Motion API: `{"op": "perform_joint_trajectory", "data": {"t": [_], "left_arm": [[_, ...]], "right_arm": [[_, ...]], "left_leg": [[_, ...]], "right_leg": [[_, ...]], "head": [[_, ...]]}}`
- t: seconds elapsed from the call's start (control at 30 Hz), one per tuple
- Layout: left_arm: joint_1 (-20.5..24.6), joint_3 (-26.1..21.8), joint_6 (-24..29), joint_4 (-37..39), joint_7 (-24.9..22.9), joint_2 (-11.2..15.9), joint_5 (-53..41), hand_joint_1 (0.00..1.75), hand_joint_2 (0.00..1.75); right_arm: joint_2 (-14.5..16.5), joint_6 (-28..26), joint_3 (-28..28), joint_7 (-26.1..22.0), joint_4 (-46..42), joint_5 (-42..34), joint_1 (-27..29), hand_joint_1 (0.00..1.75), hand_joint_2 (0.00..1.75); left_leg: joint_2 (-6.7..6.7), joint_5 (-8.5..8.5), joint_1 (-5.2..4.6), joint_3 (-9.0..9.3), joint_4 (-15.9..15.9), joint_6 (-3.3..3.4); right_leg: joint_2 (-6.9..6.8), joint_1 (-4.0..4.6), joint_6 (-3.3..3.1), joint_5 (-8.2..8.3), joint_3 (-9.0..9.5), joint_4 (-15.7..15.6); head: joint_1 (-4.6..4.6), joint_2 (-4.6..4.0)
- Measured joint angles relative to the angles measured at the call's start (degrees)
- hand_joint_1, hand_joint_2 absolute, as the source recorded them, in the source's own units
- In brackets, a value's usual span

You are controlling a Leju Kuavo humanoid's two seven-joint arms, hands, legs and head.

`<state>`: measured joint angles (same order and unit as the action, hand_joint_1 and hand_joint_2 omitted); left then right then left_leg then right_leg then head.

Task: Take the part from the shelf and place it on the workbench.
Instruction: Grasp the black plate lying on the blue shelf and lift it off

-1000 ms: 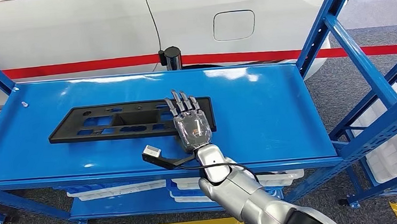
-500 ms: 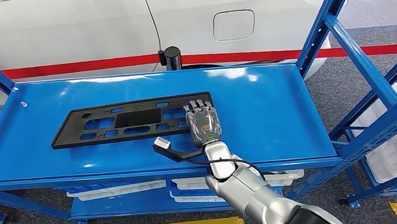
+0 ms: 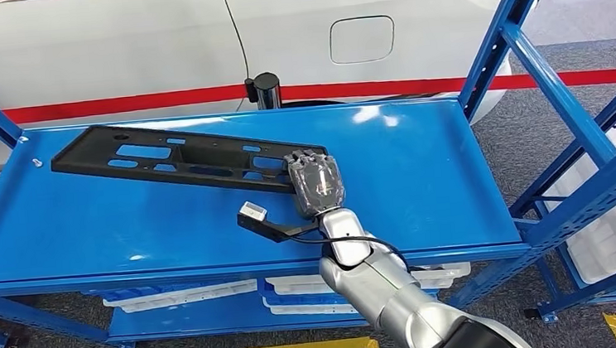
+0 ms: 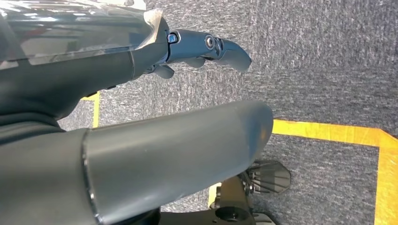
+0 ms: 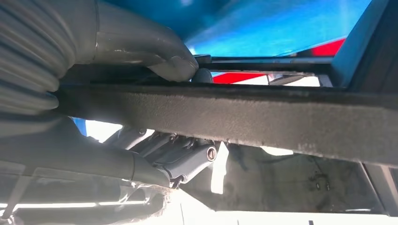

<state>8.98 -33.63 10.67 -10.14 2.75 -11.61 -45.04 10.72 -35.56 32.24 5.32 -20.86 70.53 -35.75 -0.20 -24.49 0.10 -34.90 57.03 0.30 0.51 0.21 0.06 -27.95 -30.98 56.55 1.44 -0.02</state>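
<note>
A: Starting at the left, what is hanging down there?

B: The left hand (image 4: 206,49) is hanging over grey carpet and yellow floor tape, with nothing between its loosely extended fingers. It is sitting idle, I think, because one arm is enough for this lift.

A: And the part?

B: The part (image 3: 171,158), a long black panel with cut-outs, is slanting across the blue shelf (image 3: 421,173). Its far left end is reaching toward the shelf's back left corner, and its near right end is sitting in the right hand (image 3: 315,185).

A: How is that hand holding it?

B: It is clamping the panel's end: the wrist view is showing the thumb (image 5: 169,63) pressing one face of the edge while the fingers (image 5: 185,157) are curling under the other. Gripping at the end is leaving the long body free to swing, which looks like why the panel is angling. Whether the far end is touching the shelf, I cannot tell.

A: Anything further right?

B: The blue upright (image 3: 501,30) is standing close on that side, so the panel is probably needing to come out toward the robot. The workbench is not appearing here, so placing is yet to come.
</note>
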Motion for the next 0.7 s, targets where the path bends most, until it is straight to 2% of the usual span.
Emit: {"op": "perform_joint_trajectory", "data": {"t": [0.13,0.5,0.57,0.67,0.7], "left_arm": [[0.0,-0.3,-0.4,0.0,0.1,0.0,0.0,0.00,0.00],[0.0,-0.6,-0.6,0.0,0.1,-0.1,0.1,0.00,0.00],[0.0,-0.6,-0.6,0.0,0.2,-0.1,0.1,0.00,0.00],[0.0,-0.7,-0.7,0.0,0.5,-0.1,0.0,0.00,0.00],[0.0,-0.8,-0.7,0.0,0.6,-0.1,0.0,0.00,0.44]], "right_arm": [[1.2,1.4,-3.3,-6.6,-1.1,-5.9,0.1,1.75,1.75],[2.3,1.9,-6.0,-8.1,-1.9,-7.3,0.6,1.75,1.75],[2.4,2.0,-6.5,-10.5,-2.3,-9.5,0.7,1.75,1.75],[2.8,3.6,-7.8,-17.6,-4.4,-17.1,1.3,1.75,1.75],[3.0,4.5,-8.1,-20.1,-5.8,-20.2,1.7,1.75,1.75]], "left_leg": [[0.02,0.00,0.01,0.01,0.0,0.00],[-0.02,0.00,0.01,-0.02,0.0,0.00],[-0.02,0.00,0.01,-0.03,0.0,0.00],[-0.02,0.00,0.01,-0.05,0.0,0.00],[-0.02,0.00,0.01,-0.06,0.0,0.00]], "right_leg": [[0.04,0.00,0.00,0.00,-0.01,0.0],[0.01,0.00,0.00,0.00,-0.02,0.0],[0.01,0.00,0.00,0.00,-0.01,0.0],[0.02,0.00,0.00,0.00,-0.03,0.0],[0.01,0.00,0.00,0.00,-0.04,0.0]], "head": [[0.00,0.00],[0.00,0.00],[0.00,0.00],[0.00,0.00],[0.00,0.00]]}}
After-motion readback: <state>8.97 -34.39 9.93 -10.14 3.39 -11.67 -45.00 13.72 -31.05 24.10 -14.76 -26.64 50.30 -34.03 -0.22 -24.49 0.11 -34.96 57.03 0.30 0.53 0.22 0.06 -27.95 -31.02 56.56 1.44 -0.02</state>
